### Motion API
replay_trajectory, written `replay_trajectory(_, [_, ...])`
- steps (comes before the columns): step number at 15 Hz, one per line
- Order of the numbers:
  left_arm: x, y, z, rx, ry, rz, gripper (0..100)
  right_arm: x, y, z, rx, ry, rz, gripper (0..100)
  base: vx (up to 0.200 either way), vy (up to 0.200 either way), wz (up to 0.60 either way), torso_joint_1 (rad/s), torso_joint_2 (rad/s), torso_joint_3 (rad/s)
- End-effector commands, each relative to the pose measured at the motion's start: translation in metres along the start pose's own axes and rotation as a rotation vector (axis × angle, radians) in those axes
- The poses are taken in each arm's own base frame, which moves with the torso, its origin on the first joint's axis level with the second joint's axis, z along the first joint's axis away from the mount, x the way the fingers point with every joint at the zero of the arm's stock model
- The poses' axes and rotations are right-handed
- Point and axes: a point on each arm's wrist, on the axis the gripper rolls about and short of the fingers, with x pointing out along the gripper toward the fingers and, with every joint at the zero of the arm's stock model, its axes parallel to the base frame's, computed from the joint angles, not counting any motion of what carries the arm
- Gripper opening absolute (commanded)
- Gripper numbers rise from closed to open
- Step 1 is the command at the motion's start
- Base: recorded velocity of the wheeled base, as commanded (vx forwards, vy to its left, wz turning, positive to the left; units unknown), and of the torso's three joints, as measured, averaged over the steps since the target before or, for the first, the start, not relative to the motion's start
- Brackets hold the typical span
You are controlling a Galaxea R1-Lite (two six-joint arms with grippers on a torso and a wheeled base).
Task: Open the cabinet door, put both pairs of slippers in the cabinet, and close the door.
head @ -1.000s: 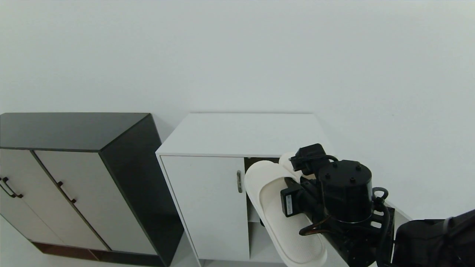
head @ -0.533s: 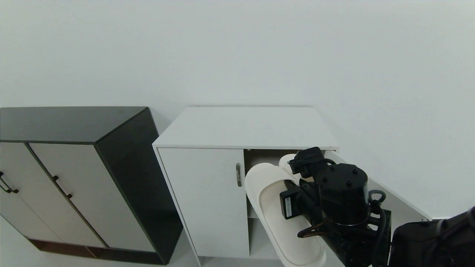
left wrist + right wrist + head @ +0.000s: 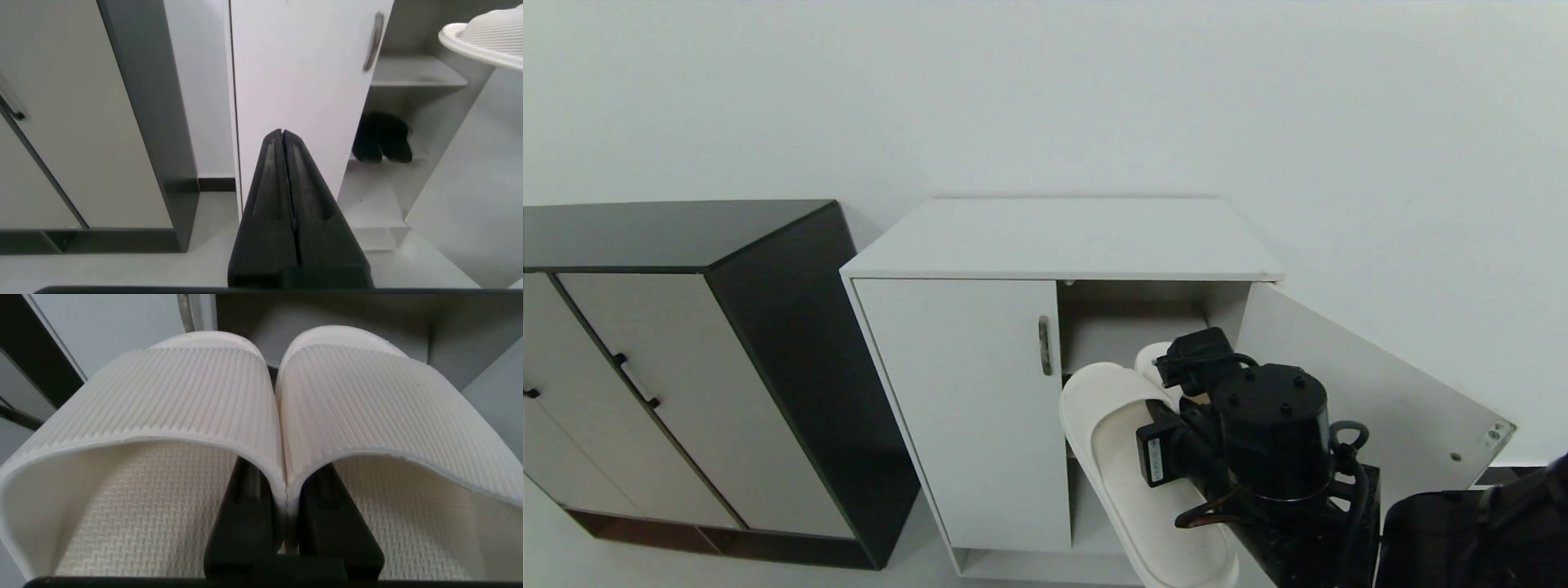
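- Since a second ago the whole head picture has slid, so the camera moved, not the furniture. More of the open door and the inside shows now. The right arm is still at 5 o'clock with the slippers.
- One white cabinet (image 3: 1062,237) is a smooth, flat, boxy thing in the middle of the head view.
- It has two doors. The left door (image 3: 964,408) is shut and has one thin grey metal handle (image 3: 1043,345). The right door (image 3: 1356,384) swings wide open toward 3 o'clock.
- Two white slippers (image 3: 163,400) make one pair. They look soft, with round toes, ribbed straps and a bumpy zigzag floor inside.
- The right claw (image 3: 283,510) pinches the two inner edges together, so both slippers hang side by side. They are in the air in front of the open side, toes toward the cabinet.
- One dark pair (image 3: 384,137), two pieces, stands inside on a lower shelf (image 3: 380,175), under another flat shelf.
- The left claw (image 3: 283,139) is black and wedge-shaped. Its two fingers press flat together with nothing between them, out in front of the shut door.
- One black cabinet (image 3: 686,237) stands at 9 o'clock from the white one, with two pale doors and two small black handles.
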Motion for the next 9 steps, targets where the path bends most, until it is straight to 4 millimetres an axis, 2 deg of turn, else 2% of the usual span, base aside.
replay_trajectory(1, [0.0000, 0.0000, 0.0000, 0.000, 0.000, 0.000, 0, 0.0016, 0.0003, -0.0026, -0.005, 0.007, -0.002, 0, 0.000, 0.000, 0.00, -0.178, 0.51, 0.305])
replay_trajectory(9, [0.0000, 0.0000, 0.0000, 0.000, 0.000, 0.000, 0, 0.0017, 0.0004, -0.0022, -0.003, 0.006, -0.005, 0, 0.000, 0.000, 0.00, -0.157, 0.48, 0.325])
